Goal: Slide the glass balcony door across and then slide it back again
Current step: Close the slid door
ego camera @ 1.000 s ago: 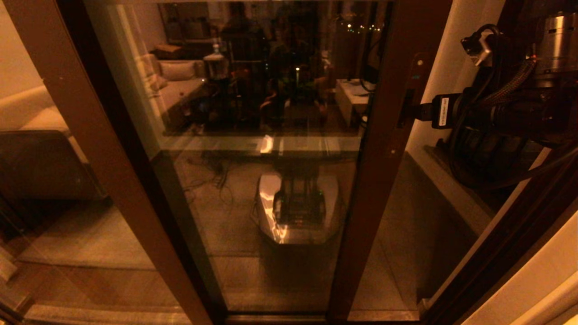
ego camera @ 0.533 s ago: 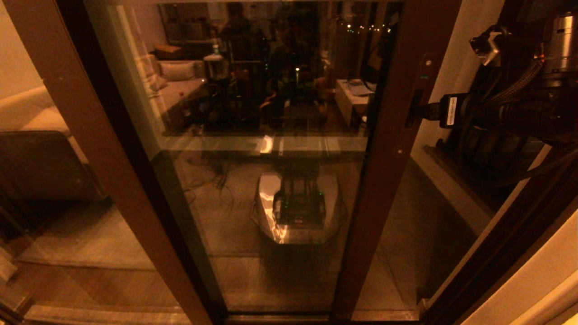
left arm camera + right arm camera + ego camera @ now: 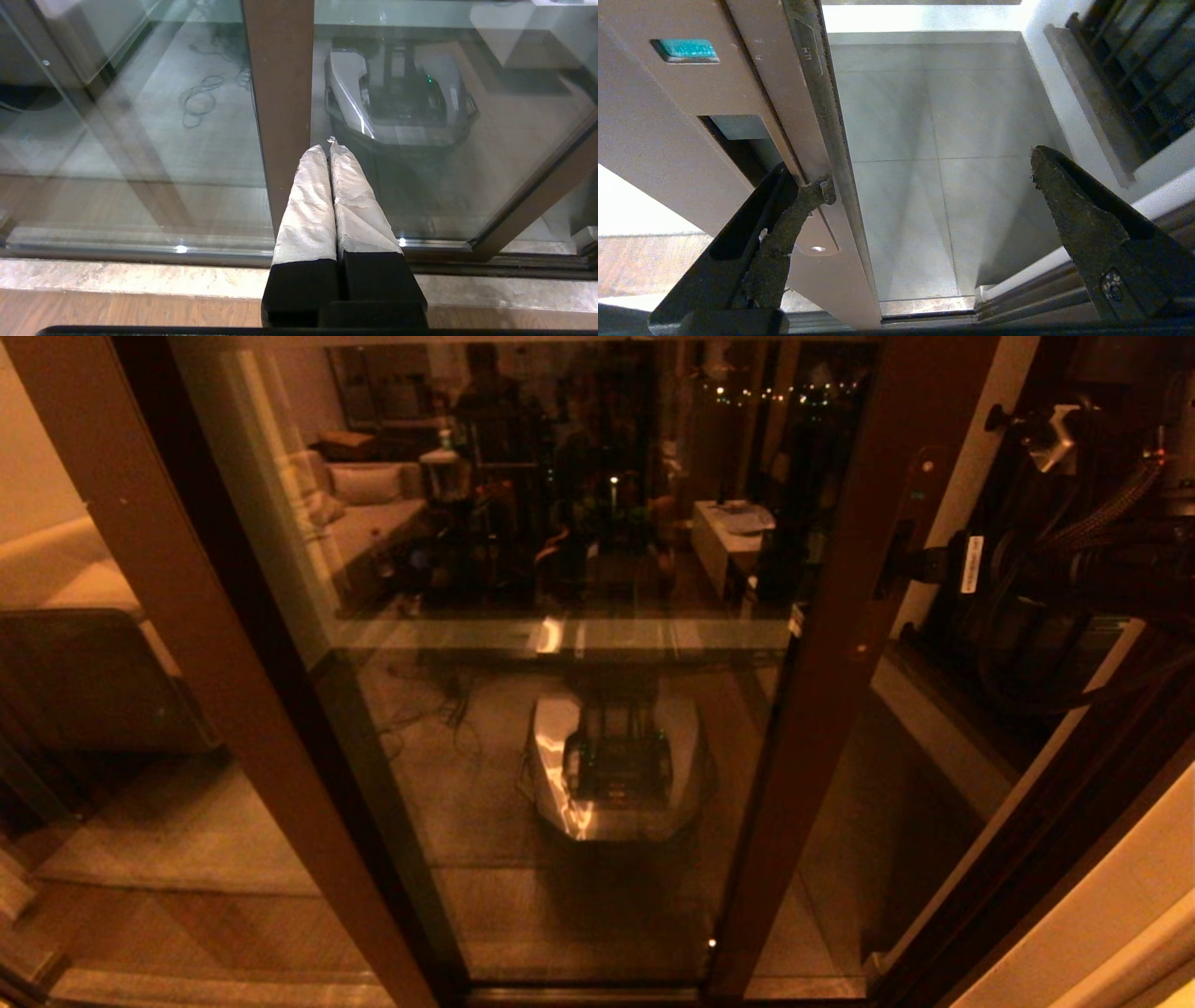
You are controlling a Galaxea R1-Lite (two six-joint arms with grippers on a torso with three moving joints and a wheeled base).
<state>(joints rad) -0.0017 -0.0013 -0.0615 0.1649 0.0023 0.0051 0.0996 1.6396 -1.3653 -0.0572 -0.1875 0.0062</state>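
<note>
One glass balcony door [image 3: 597,644], its handle stile [image 3: 845,644] near the right jamb, gap left. Two claws: right claw [image 3: 924,186] spread wide, one finger [image 3: 784,224] hooked at handle recess [image 3: 738,137] — seen in head and r. wrist views. Left claw [image 3: 331,149] closed, empty, low by the door's other stile [image 3: 280,93].

Dim amber light, pale tiled balcony floor [image 3: 924,140], black barred railing [image 3: 1134,70].
</note>
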